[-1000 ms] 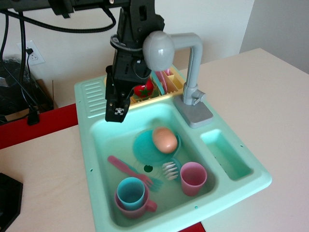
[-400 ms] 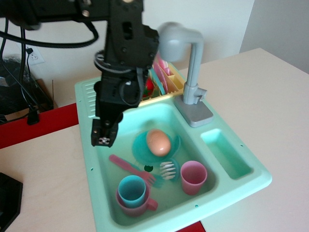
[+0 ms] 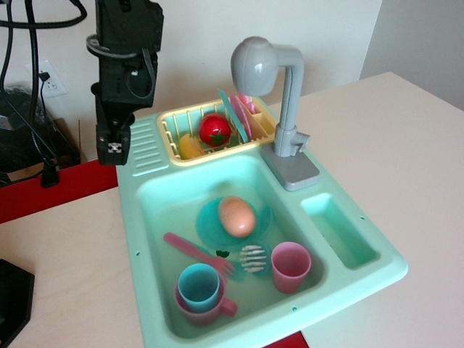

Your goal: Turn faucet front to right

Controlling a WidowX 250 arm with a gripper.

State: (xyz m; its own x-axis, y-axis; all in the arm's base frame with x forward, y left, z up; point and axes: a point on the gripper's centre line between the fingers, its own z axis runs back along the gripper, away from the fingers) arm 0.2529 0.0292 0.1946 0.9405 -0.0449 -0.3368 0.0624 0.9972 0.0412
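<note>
The grey toy faucet [image 3: 288, 109] stands upright on its square base [image 3: 293, 171] at the back right of the mint sink [image 3: 362, 279]. Its arm reaches left and its rounded head [image 3: 254, 65] hangs over the right end of the yellow dish rack [image 3: 170, 129]. My black gripper [image 3: 112, 145] hangs at the far left, above the sink's ribbed back-left corner, well clear of the faucet. Its fingers look pressed together and hold nothing.
The rack holds a red tomato [image 3: 215, 130] and upright plates [image 3: 241, 116]. The basin holds an egg [image 3: 237, 216] on a teal plate, a pink fork [image 3: 192, 251], a teal cup in a pink mug [image 3: 198, 288] and a pink cup [image 3: 291, 265]. A red strip [image 3: 51, 192] runs along the left.
My arm has moved left and up, from beside the faucet head to the sink's back-left corner. The faucet head now sits a little further right and back, and the rack is uncovered.
</note>
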